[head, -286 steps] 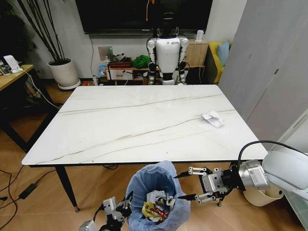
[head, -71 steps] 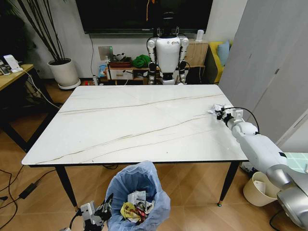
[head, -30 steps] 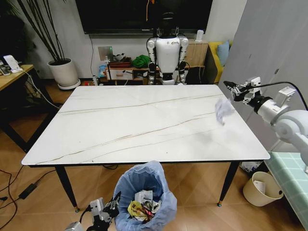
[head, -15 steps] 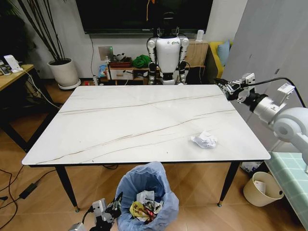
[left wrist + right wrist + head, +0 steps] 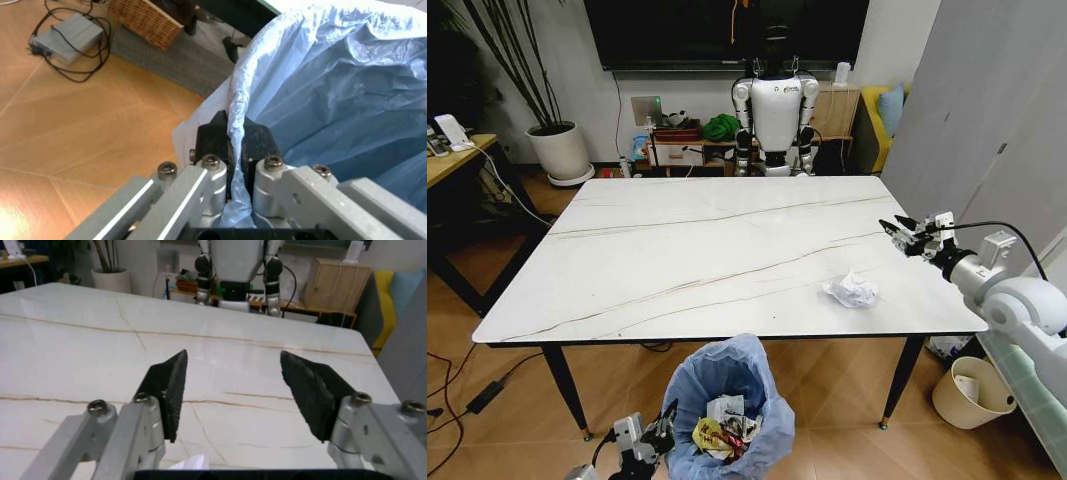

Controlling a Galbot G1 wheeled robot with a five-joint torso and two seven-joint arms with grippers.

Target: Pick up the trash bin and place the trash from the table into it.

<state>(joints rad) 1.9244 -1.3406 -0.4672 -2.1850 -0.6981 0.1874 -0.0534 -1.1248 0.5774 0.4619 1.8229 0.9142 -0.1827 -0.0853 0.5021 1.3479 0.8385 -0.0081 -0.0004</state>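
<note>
White stone with thin brown lines makes the top of the big table (image 5: 707,250), and it has a dark edge and thin black legs. From the head view, one crumpled white paper (image 5: 851,290) lies on the table near the front right corner. The right gripper (image 5: 905,235) hangs over the right edge of the table, up and to the right of the paper and not touching it. The right wrist view shows what the head view does not make plain: its two black fingers (image 5: 171,390) are spread wide apart with nothing between them, and a small white corner of the paper (image 5: 190,463) peeks out below them. Down in front of the table sits the trash bin (image 5: 730,400) with its crinkly blue bag, and the head view looks into it and sees red, yellow and white trash (image 5: 725,428) inside. The left gripper (image 5: 659,434) is at the bin's left side. The left wrist view comes in close: the left gripper (image 5: 233,145) is pinched tight on a fold of the blue bag (image 5: 333,85) at the rim, above a wooden floor (image 5: 80,130).
</note>
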